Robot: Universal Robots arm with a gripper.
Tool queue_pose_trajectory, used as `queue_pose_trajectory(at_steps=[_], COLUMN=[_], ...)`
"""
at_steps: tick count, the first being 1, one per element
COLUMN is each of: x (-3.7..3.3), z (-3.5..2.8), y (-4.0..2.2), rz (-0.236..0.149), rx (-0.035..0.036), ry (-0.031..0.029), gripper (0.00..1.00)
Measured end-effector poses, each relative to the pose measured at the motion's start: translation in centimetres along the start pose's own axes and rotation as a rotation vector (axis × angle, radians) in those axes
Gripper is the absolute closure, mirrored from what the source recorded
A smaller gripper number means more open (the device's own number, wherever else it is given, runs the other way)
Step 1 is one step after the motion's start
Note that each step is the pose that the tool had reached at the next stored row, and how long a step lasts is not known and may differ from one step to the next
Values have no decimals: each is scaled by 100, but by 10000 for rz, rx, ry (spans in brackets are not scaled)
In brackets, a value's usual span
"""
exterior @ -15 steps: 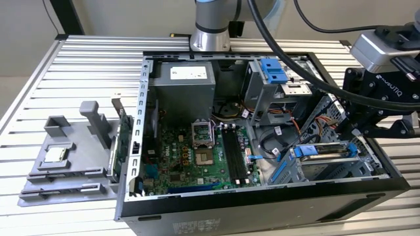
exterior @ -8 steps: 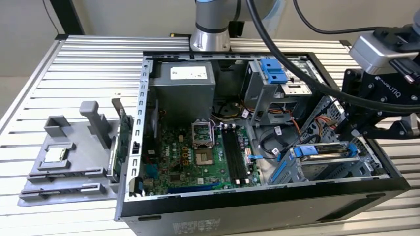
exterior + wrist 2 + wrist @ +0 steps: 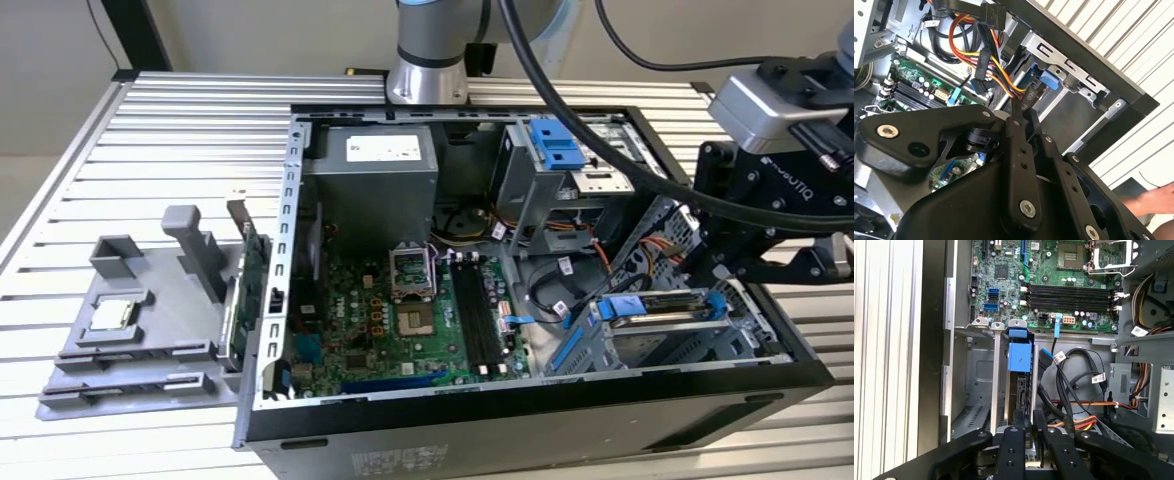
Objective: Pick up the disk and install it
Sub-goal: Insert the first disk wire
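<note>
"Starting at the gripper (image 3: 1029,414): what has it got?"

"Its fingers are drawn almost together, with a sliver of gap between them. They sit right at the near end of the disk (image 3: 654,308). Whether they pinch part of its blue frame (image 3: 1019,357) or merely bear against it, I cannot tell."

"And the disk itself?"

"Down in the drive cage (image 3: 667,350), at the exterior view's right of the computer case (image 3: 534,405), lying between the cage's metal walls. It is off the table and in its bay, so I'd judge the picking-up done and the installing well along."

"What's left?"

"As I read it, the last of the seating and the letting go. I can't see whether the frame has latched home. A bundle of orange and red cables (image 3: 1079,404) runs just beside the cage, and no plug on the disk can be made out."

"Anything further out?"

"The motherboard (image 3: 400,320) lies to the exterior view's left of the cage. Beyond the case, a grey fixture (image 3: 134,370) stands on the slatted table (image 3: 174,110) with a small square chip (image 3: 114,313) on it, well apart from the work. A person's hand (image 3: 1154,200) rests outside the case in the second wrist view."
</note>
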State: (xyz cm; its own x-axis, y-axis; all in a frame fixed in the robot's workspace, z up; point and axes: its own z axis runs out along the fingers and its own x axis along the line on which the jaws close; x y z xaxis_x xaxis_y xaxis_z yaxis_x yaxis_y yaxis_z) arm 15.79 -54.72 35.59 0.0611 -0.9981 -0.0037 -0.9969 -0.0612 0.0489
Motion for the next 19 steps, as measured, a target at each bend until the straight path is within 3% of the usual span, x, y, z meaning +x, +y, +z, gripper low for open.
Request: queue_pose_trajectory(at_steps=[19], x=[0], z=[52], y=[-3], rz=[0], rx=[0], ry=[0], gripper=[100])
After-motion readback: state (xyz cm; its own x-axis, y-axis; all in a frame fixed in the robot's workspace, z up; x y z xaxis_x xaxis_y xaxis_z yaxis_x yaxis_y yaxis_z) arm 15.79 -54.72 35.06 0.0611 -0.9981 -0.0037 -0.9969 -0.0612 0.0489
